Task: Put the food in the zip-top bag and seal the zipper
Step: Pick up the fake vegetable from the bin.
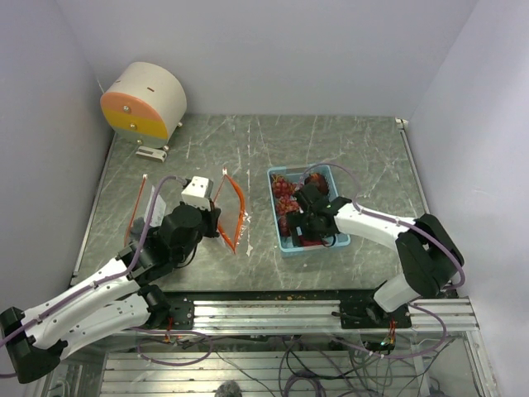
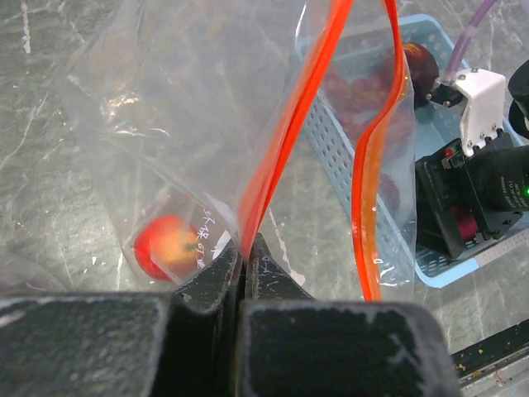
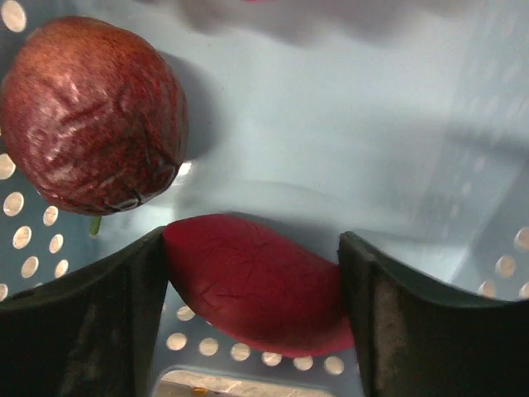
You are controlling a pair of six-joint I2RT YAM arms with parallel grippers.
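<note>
Our left gripper (image 2: pixel 245 248) is clamped on the orange zipper (image 2: pixel 281 141), holding the zip-top bag (image 2: pixel 149 124) open for loading. Our right gripper (image 3: pixel 256 285) straddles a red fruit (image 3: pixel 248 273) in the blue tray (image 3: pixel 331 124); whether it grips yet, we cannot tell.

Right hand (image 1: pixel 304 217) hides some food (image 1: pixel 283 190) beneath it.

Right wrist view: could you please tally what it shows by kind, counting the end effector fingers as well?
Wrinkled dark red fruit: 1
Smooth red fruit, between the fingers: 1
Blue tray: 1
End effector fingers: 2
Total: 5
</note>
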